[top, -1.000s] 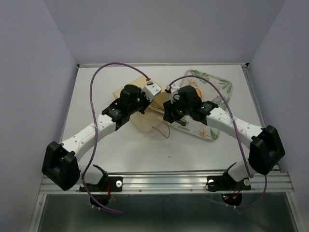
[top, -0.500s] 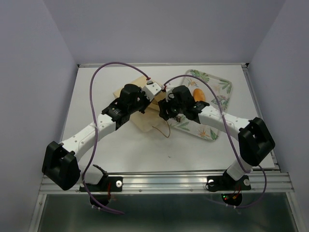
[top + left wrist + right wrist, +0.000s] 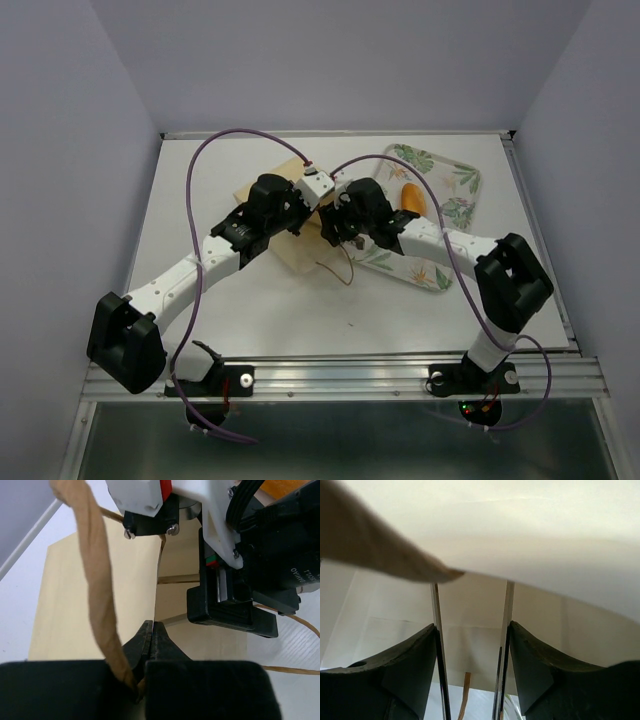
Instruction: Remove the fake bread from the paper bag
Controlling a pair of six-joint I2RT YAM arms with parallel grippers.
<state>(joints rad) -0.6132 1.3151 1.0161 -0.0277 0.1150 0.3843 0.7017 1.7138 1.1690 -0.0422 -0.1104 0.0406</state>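
Observation:
The paper bag (image 3: 296, 252) lies pale tan on the table between my arms. My left gripper (image 3: 303, 208) is shut on the bag's upper edge (image 3: 155, 600), next to its brown cord handle (image 3: 95, 580). My right gripper (image 3: 333, 215) is open, its fingers (image 3: 420, 665) pushed into the bag's mouth with paper (image 3: 485, 530) above and around them. It shows close in front in the left wrist view (image 3: 235, 610). A long golden-orange loaf (image 3: 411, 195) lies on the floral tray (image 3: 468, 185). I see no bread inside the bag; the other pieces are out of view.
The floral tray sits at the back right, partly under my right arm. A loose cord handle (image 3: 340, 268) trails from the bag toward the near side. Purple cables arch over both arms. Grey walls close in the table.
My right arm has moved slightly left and down at the bag's mouth, uncovering more of the orange loaf. My left arm has held still on the bag.

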